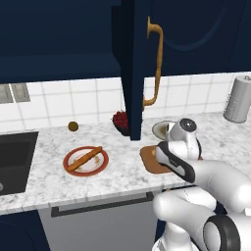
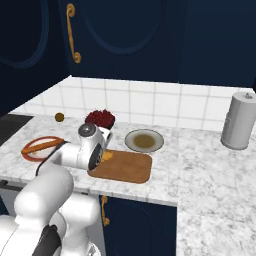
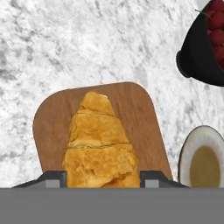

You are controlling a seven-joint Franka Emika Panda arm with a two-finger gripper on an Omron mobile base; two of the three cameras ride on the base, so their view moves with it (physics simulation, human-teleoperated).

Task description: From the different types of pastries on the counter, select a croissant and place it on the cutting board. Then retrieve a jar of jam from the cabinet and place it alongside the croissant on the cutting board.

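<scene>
My gripper (image 3: 99, 177) is clamped on croissant (image 3: 99, 144) over cutting board (image 3: 148, 118); opening too high risks it rolling off.

Open cabinet door (image 1: 133, 73) hangs left of cutting board (image 2: 129, 169).
</scene>
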